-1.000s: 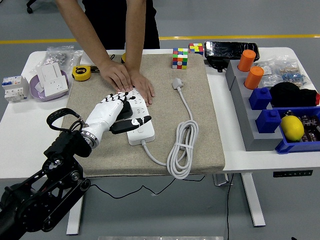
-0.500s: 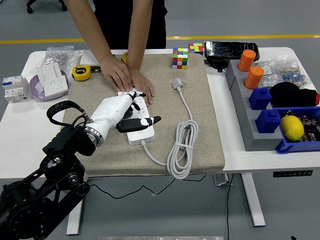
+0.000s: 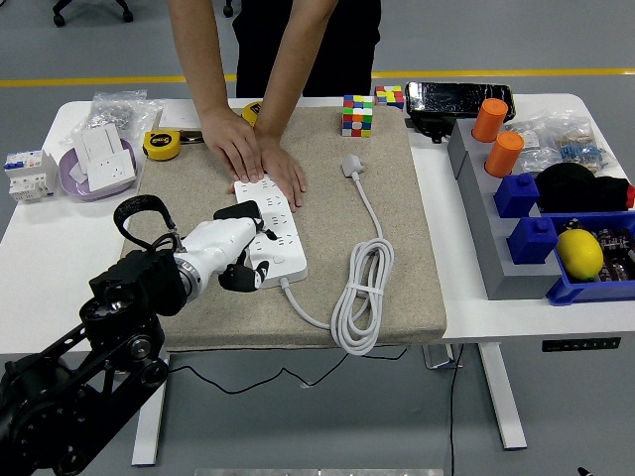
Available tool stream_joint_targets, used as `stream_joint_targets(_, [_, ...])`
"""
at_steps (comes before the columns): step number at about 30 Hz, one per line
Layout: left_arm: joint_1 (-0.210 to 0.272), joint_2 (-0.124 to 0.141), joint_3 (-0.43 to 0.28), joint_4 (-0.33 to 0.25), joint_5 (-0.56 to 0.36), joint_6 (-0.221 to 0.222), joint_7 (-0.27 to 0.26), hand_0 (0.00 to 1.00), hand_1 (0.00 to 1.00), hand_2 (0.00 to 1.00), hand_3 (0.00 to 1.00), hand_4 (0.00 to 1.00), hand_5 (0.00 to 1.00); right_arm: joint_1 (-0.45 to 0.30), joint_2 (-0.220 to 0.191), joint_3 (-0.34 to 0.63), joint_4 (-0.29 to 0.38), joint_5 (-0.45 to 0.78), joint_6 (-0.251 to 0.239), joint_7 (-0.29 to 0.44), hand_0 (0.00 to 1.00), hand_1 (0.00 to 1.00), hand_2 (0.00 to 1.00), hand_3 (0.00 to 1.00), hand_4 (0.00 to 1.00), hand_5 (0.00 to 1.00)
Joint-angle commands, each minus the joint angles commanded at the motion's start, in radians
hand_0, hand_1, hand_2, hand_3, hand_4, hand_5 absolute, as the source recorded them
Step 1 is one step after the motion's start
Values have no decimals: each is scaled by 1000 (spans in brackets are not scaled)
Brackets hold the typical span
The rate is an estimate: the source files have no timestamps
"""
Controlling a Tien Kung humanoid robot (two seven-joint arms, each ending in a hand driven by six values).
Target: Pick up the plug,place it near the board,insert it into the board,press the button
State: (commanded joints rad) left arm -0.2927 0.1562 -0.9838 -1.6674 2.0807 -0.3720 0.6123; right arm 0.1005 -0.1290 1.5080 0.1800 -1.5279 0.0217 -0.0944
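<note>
The left hand (image 3: 230, 250) reaches in from the lower left and rests at the near left end of the power strip (image 3: 272, 230). Its fingers (image 3: 248, 280) are curled loosely downward beside the strip's near edge; whether they touch the strip cannot be determined, and they hold nothing. The right arm is out of view.

The power strip is white and lies on the beige mat (image 3: 397, 248), running diagonally from upper left to lower right. Its cable (image 3: 359, 297) leaves the near end, coils in several loops to the right of the strip, then runs up the mat to the plug (image 3: 352, 165). The plug lies flat on the mat, well apart from the strip and below the puzzle cube (image 3: 357, 115).

A person stands at the far side of the table (image 3: 40, 258). Both of the person's hands (image 3: 256, 159) press flat, palms down, on the far end of the strip, side by side.

At the left of the mat are a yellow tape measure (image 3: 162, 145) and a bowl (image 3: 94, 174) containing a white socket. At the right, a grey tray (image 3: 476, 198) carries two orange cylinders (image 3: 496, 137), and a blue bin (image 3: 585, 283) holds a lemon (image 3: 580, 253).
</note>
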Motion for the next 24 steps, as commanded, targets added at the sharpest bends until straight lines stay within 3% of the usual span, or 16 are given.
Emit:
stream_joint_targets(14, [-13, -14, 29, 111, -9, 26, -29, 150, 33, 155, 800, 411, 126, -4, -1, -1, 0, -6, 1, -1, 847, 756, 745, 780, 998, 880])
stream_joint_targets(24, [-15, -25, 33, 151, 4, 51, -46, 151, 33, 155, 796, 404, 126, -4, -1, -1, 0, -6, 1, -1, 847, 757, 745, 780, 998, 880])
